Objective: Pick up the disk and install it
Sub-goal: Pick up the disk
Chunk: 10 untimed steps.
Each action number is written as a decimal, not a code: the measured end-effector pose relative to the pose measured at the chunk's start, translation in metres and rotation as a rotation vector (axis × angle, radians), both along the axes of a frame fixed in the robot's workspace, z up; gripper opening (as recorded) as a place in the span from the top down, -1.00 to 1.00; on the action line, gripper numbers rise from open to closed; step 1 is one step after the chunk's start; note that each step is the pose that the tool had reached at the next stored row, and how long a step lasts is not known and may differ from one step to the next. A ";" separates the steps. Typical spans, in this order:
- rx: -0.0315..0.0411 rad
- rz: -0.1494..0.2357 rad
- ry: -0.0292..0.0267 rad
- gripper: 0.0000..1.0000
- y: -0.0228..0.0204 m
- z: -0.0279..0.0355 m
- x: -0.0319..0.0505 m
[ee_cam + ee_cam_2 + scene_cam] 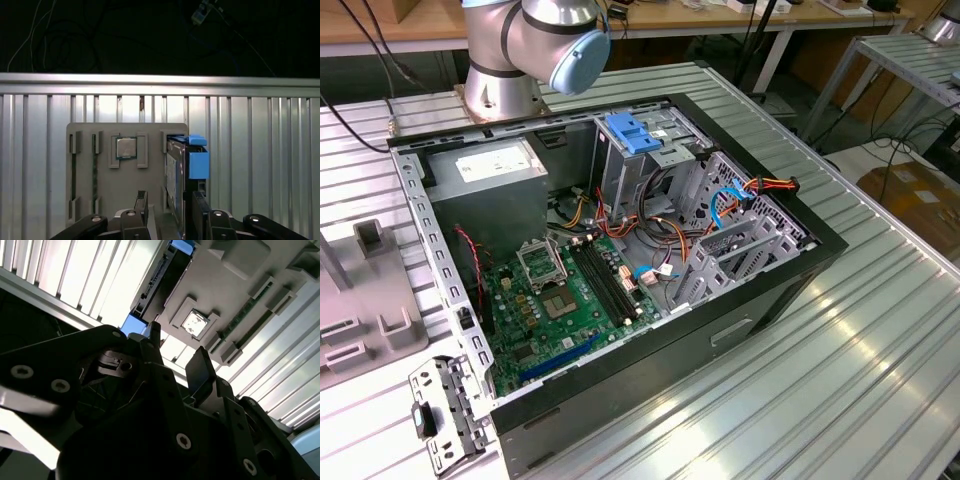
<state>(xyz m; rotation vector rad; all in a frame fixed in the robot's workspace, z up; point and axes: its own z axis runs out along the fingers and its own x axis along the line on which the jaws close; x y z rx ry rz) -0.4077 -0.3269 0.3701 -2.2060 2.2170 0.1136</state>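
- The gripper [170, 197] is open with nothing in it; in both wrist views its two dark fingers [152, 340] stand well apart.
- The disk [175, 170] stands on its edge in a slot at one side of a grey tray [125, 195]; a blue side rail [197, 162] runs along it.
- The disk's near end lines up with the gap between the fingers; whether they touch it cannot be told.
- A square processor chip [126, 148] sits in another pocket of the tray, apart from the disk.
- The tray lies on a ribbed metal table [250, 150].
- In the exterior view an open computer case [720, 330] lies on its side on the table; inside are a green motherboard [560, 300], a grey power-supply box [485, 170] and a bare blue bracket [635, 132] at the drive bay.
- The arm's base [520, 50] stands behind the case.
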 end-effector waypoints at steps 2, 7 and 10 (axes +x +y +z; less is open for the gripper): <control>0.0000 0.000 0.0000 0.04 0.0002 -0.0007 0.0000; 0.0000 0.000 -0.0001 0.04 0.0006 -0.0020 0.0000; 0.0000 0.000 0.0000 0.04 0.0009 -0.0029 0.0000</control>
